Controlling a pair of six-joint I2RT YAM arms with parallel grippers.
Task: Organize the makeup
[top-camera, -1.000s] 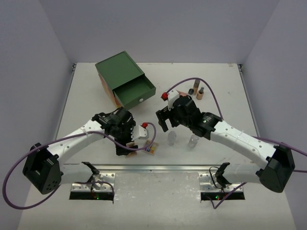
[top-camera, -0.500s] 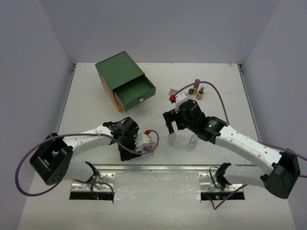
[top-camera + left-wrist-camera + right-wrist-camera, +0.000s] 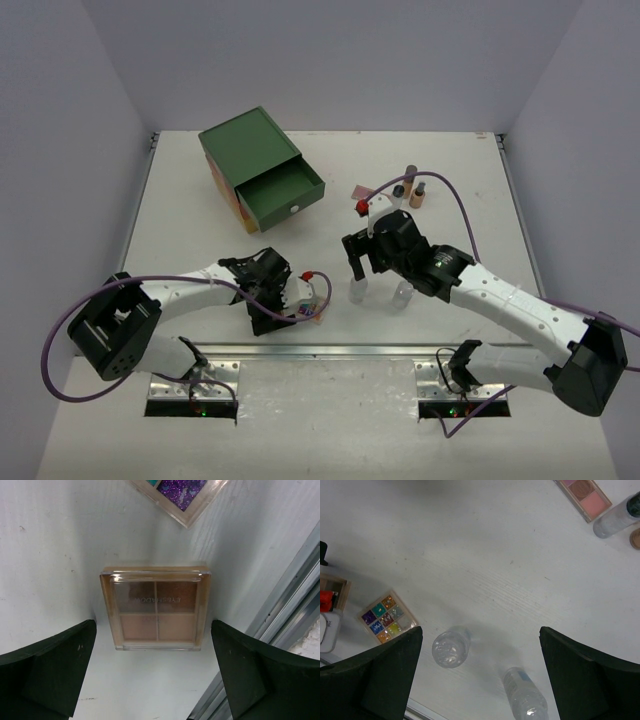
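A tan palette lies flat on the table just ahead of my left gripper, which is open and empty, one finger on each side and short of it. A multicoloured palette lies beyond it and also shows in the right wrist view. My right gripper is open and empty above two clear bottles standing between its fingers. A pink palette and dark-capped tubes sit further back. In the top view the left gripper is near the table's front and the right gripper is over its middle.
A green drawer chest stands at the back left with its drawer pulled open. A metal rail runs along the near table edge, close to the left gripper's right finger.
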